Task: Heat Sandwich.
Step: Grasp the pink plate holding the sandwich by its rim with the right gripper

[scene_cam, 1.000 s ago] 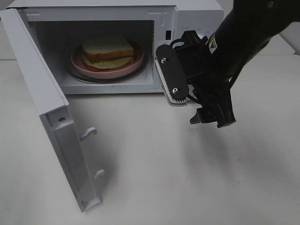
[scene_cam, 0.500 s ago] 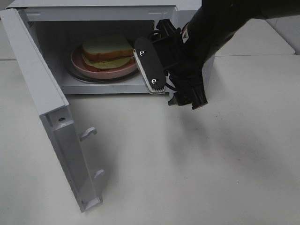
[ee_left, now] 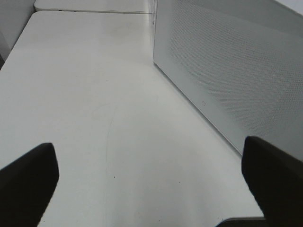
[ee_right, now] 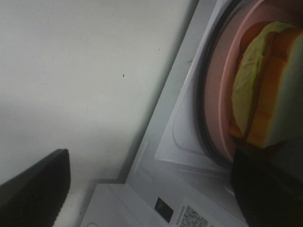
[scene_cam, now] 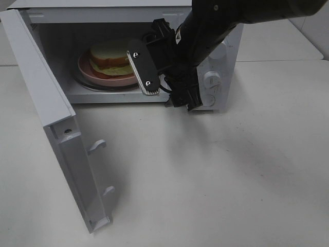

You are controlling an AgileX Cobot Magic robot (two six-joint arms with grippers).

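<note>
The right tool (scene_cam: 162,96) stands with its jaws spread and nothing between them, at the mouth of the microwave (scene_cam: 51,51). Directly beneath it is the oven's front sill. One finger (ee_right: 265,189) sits just beside the rim of the pink plate (ee_right: 220,99); whether they touch I cannot tell. Just past that finger the sandwich (ee_right: 267,80) lies on the plate, inside the cavity.

Trouble would likely start closest in. A sideways drift of that finger could catch the plate rim, pushing the plate off centre or tipping the top slice. A low wrist could knock the sill and shift the whole oven on the counter (scene_cam: 205,180). The knobs (scene_cam: 212,80) sit close beside the wrist and look easy to bump. Farther from the tool, the door (scene_cam: 38,92) hangs wide open; swung shut with the arm in the opening, it would strike the arm.

Farthest off, the left tool (ee_left: 151,189) is likewise open and empty above bare counter.

As for writing, a sticker (ee_right: 191,215) with a QR-style pattern shows on the frame near the right tool, too blurred to read. No brand is legible.
</note>
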